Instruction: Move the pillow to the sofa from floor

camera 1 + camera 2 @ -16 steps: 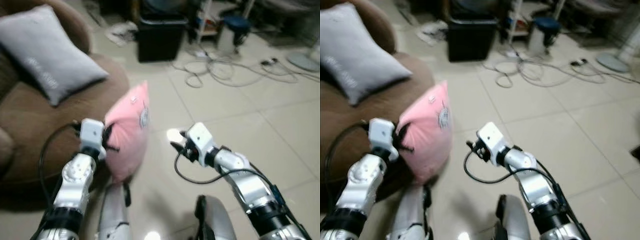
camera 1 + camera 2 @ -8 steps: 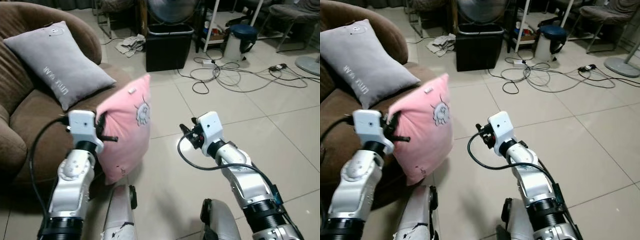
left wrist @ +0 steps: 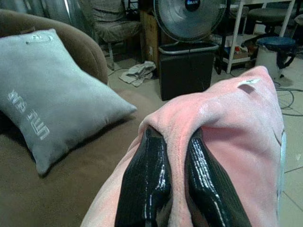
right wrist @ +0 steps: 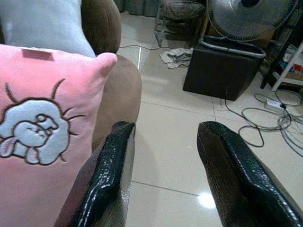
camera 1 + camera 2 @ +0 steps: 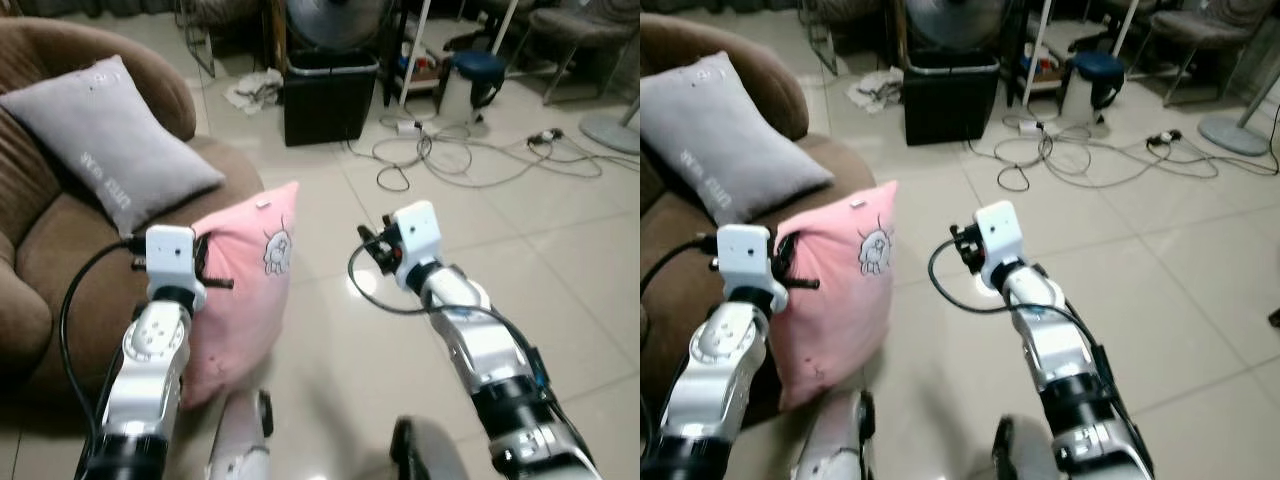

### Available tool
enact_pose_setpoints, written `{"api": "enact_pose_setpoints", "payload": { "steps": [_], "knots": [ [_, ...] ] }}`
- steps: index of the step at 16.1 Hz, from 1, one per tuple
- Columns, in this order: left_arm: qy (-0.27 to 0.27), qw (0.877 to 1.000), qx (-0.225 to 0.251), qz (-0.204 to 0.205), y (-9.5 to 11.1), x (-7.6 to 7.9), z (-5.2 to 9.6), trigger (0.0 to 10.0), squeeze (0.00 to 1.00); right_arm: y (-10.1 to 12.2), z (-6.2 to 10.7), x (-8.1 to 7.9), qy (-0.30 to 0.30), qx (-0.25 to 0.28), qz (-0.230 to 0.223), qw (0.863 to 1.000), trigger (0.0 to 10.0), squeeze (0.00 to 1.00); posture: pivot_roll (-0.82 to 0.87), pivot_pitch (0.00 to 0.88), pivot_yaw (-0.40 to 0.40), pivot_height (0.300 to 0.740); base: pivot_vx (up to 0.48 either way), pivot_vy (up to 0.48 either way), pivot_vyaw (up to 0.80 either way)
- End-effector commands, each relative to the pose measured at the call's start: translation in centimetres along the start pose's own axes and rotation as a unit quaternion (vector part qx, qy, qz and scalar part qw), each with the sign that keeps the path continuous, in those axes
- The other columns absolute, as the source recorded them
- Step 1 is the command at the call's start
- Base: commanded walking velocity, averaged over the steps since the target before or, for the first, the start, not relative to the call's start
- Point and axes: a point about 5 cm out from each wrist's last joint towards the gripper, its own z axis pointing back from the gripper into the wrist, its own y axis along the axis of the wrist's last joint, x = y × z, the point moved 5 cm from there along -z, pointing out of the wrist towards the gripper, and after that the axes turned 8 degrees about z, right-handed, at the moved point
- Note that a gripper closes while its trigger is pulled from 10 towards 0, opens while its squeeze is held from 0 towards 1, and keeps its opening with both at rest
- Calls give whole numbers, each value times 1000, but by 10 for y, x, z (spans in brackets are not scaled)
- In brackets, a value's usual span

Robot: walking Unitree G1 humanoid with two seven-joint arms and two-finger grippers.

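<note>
Pink pillow (image 5: 245, 285): soft fleecy cloth, matt, with a stitched cartoon patch and a small sewn label. Grey cushion (image 5: 112, 140): smooth woven cloth, matt, pale lettering. Sofa (image 5: 60, 250): brown ribbed plush, matt. Floor (image 5: 520, 250): pale glazed tile, glossy, glare spots. Left gripper (image 3: 173, 177) fingers (image 3: 147, 182): 2, black, glossy, finely ribbed, pinched into the pillow's fleece. Bin (image 5: 328, 95): black, matt. Arm (image 5: 480, 350): silver metal, satin; white plastic wrist housing.

the soft pink pillow with a sheep patch (image 5: 245, 285) now hangs higher beside the brown sofa's (image 5: 70, 250) front edge.
</note>
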Motion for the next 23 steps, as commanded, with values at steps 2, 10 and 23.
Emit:
{"api": "enact_pose_setpoints", "payload": {
  "steps": [2,10,23],
  "knots": [
    [-5,999,43,-19,25,7,-4,10000,0,9,-6,-1,6,15,10,1000,10000,0,205,0,-71,699,0,0,0],
    [2,998,58,-30,32,8,-1,10000,0,12,-10,3,6,19,15,1000,10000,0,209,0,-83,740,0,0,0],
    [-13,995,79,-57,42,16,-4,10000,0,12,-10,3,3,28,32,999,10000,0,195,0,-72,740,95,0,157]
  ]
}}
